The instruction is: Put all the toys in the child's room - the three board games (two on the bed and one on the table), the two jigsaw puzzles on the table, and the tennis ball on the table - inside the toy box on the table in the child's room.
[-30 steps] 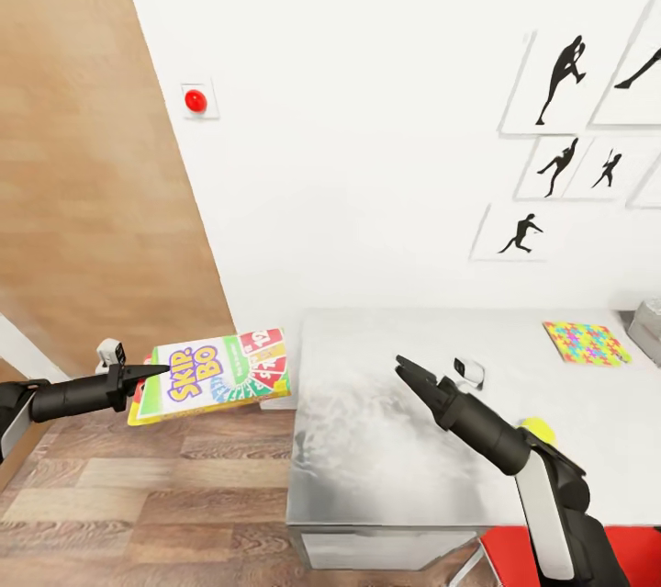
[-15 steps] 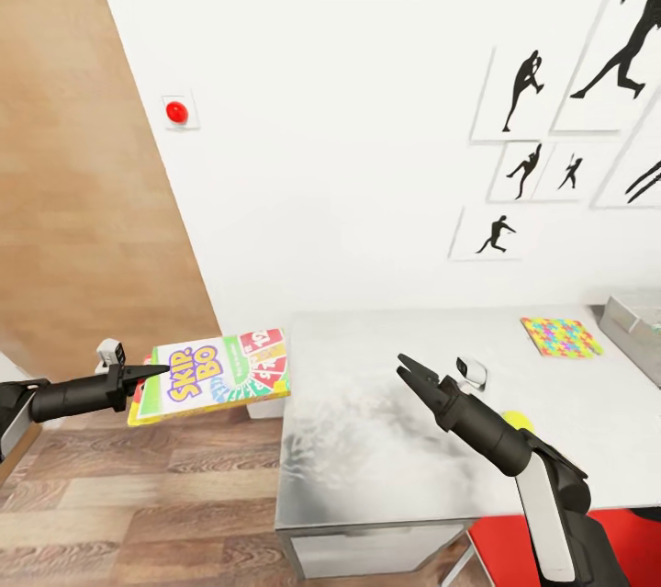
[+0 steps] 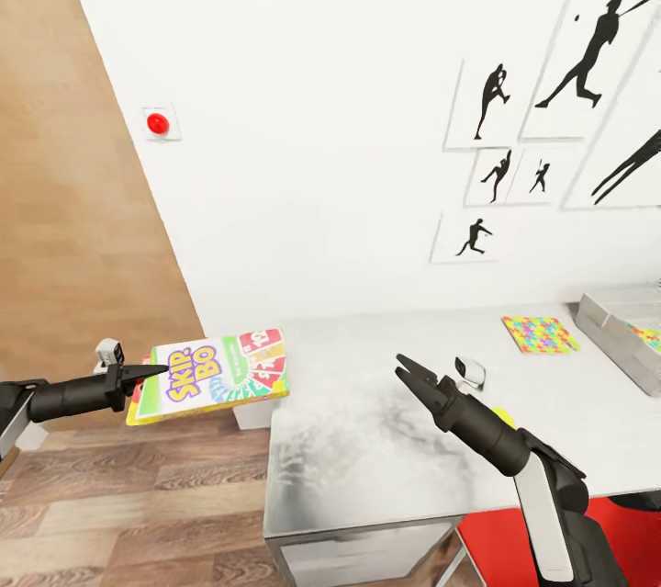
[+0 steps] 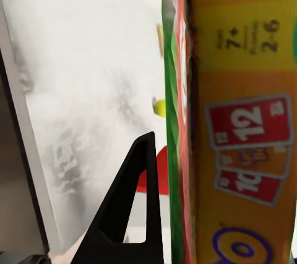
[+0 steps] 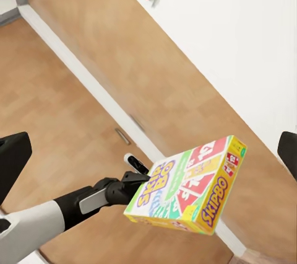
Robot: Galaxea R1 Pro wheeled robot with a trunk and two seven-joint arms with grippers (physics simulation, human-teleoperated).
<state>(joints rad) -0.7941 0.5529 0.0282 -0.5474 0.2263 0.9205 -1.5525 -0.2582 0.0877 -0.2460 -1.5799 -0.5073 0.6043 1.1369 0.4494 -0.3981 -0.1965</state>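
My left gripper (image 3: 152, 373) is shut on the edge of a board game, the flat SKIP-BO box (image 3: 216, 374), and holds it level over the wood floor left of the table (image 3: 367, 449). The same box (image 4: 238, 121) stands close beside one finger (image 4: 133, 208) in the left wrist view. My right gripper (image 3: 405, 370) hangs open over the table's near part, holding nothing. The tennis ball (image 3: 503, 415) peeks out behind my right forearm. A jigsaw puzzle (image 3: 540, 333) lies further back. The toy box (image 3: 613, 322) sits at the right edge with a colourful patch inside.
A wood panel (image 3: 73, 201) and a white wall with a red button (image 3: 158, 122) stand behind my left arm. Black silhouette posters (image 3: 588, 54) hang above the table. A red chair (image 3: 500, 536) is at the table's near edge, below my right arm.
The camera has swung: the table, posters and red button have slid left in the picture and more of the toy box shows. Both arms keep their pose, the box still held.
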